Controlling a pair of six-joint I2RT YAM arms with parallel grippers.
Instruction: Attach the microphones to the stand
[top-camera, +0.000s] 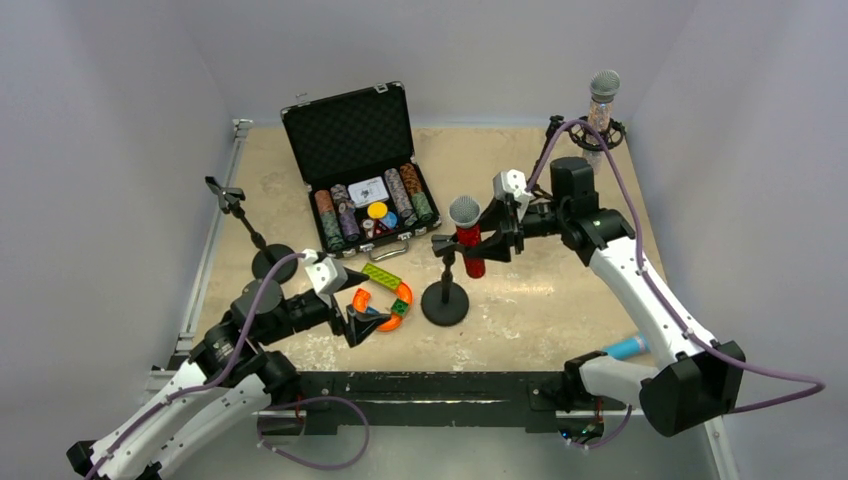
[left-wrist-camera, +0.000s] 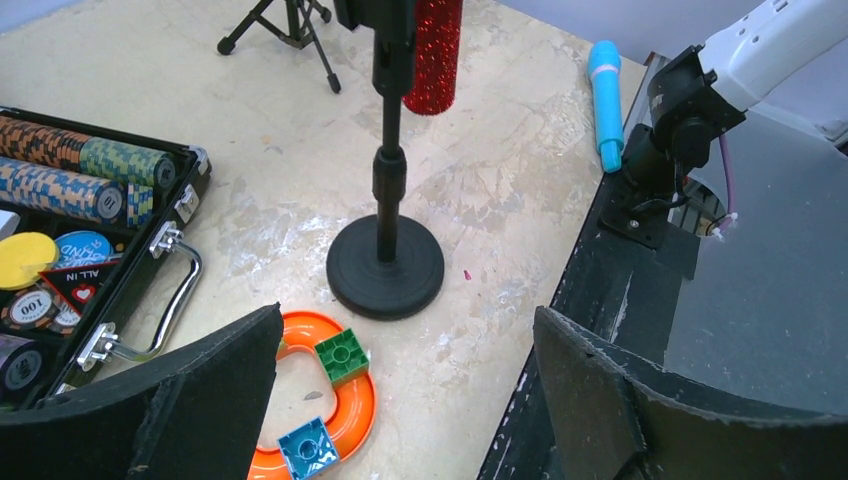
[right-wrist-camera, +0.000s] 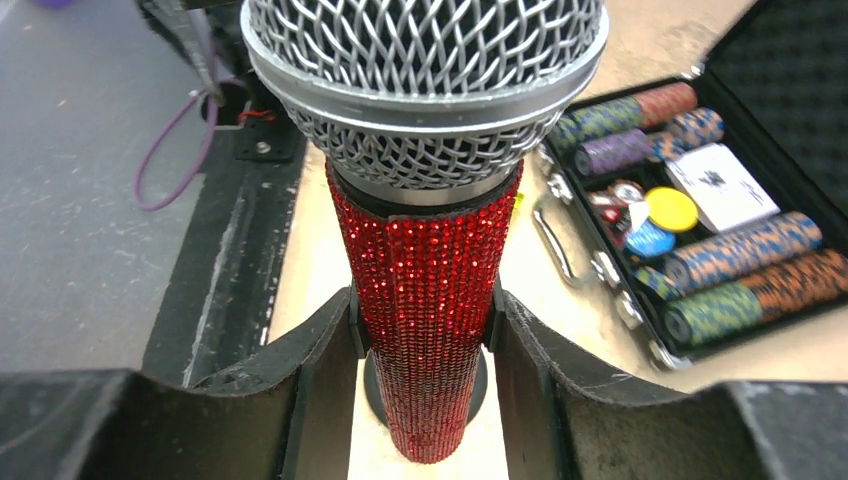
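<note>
Red microphone (right-wrist-camera: 425, 250) clamped in right hand (right-wrist-camera: 425, 318), upright beside stand (top-camera: 445, 303); left hand (left-wrist-camera: 408, 320) wide.

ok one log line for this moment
right claw: shut on red glitter microphone, beside round-base stand | left claw: open, empty

Red microphone (right-wrist-camera: 428, 390), between right gripper (right-wrist-camera: 425, 300) fingers (right-wrist-camera: 320, 370): glitter skin, sparkling, fine-grained; head of silvery woven metal mesh.
Fingers: matt black, grainy, foam-like.
Stand base (left-wrist-camera: 386, 265), ahead of left gripper (left-wrist-camera: 405, 330): matt black, smooth.
Light-blue microphone (left-wrist-camera: 605, 100), far right of it: plain smooth plastic.
Table (left-wrist-camera: 500, 190): mottled beige, scuffed.
Case handle (left-wrist-camera: 175, 290), left of it: shiny chromed metal.
Track piece (left-wrist-camera: 355, 415), between its fingers: glossy orange plastic.
</note>
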